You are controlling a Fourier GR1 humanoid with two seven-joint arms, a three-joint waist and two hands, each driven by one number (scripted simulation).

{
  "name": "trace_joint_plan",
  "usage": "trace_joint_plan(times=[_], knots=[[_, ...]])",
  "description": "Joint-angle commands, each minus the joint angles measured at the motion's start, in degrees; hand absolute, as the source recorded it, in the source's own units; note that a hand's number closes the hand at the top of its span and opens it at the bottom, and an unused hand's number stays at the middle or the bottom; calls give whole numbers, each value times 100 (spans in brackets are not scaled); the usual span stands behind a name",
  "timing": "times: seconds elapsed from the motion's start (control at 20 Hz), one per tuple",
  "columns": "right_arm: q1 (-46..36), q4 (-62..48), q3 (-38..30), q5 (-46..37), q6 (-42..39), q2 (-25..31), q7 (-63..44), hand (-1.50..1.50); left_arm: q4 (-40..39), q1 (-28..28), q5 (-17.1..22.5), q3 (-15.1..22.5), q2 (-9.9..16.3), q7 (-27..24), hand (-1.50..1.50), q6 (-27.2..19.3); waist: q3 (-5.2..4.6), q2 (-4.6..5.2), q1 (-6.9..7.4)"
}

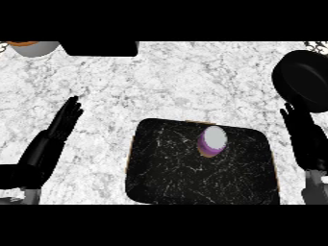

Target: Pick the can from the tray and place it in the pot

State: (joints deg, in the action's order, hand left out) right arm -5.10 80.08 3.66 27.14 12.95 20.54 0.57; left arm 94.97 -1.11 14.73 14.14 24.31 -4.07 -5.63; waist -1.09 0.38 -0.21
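Note:
A purple can (212,141) with a pale lid stands upright on the dark speckled tray (173,178), near the tray's far right part. The black pot (310,80) sits at the right edge of the counter, beyond the tray. My right hand (306,137) is open with fingers straight, just right of the tray and below the pot, not touching the can. At the left, my left hand (49,141) rests open on the counter, fingers pointing away.
A grey bowl (33,47) with an orange rim sits at the far left corner. A black block (99,48) lies at the far edge beside it. White marble counter (173,86) stretches between tray and far edge.

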Motion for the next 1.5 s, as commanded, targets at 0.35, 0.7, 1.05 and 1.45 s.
trace_joint_plan(times=[0.35, 0.7, 1.05, 1.45], knots=[[-669, 227, 644, -2577, -267, 2401, 201, -150, -726, 416, -563, -565, 474, 623, 0, -720, 59, -80, 191], [71, 829, 911, -3114, 99, 1545, 1565, -150, -598, 333, -612, -943, 567, 1091, 0, -710, 110, -48, 19], [-599, 1931, 1210, -3208, -1182, 2405, -528, -150, -735, 343, -1013, -678, 211, 962, 0, -909, 98, -49, 55], [-2128, 1976, 2091, -3289, -2788, 2446, -2640, -150, -915, 118, -924, -856, 282, 1019, 0, -687, 90, -30, 189]])
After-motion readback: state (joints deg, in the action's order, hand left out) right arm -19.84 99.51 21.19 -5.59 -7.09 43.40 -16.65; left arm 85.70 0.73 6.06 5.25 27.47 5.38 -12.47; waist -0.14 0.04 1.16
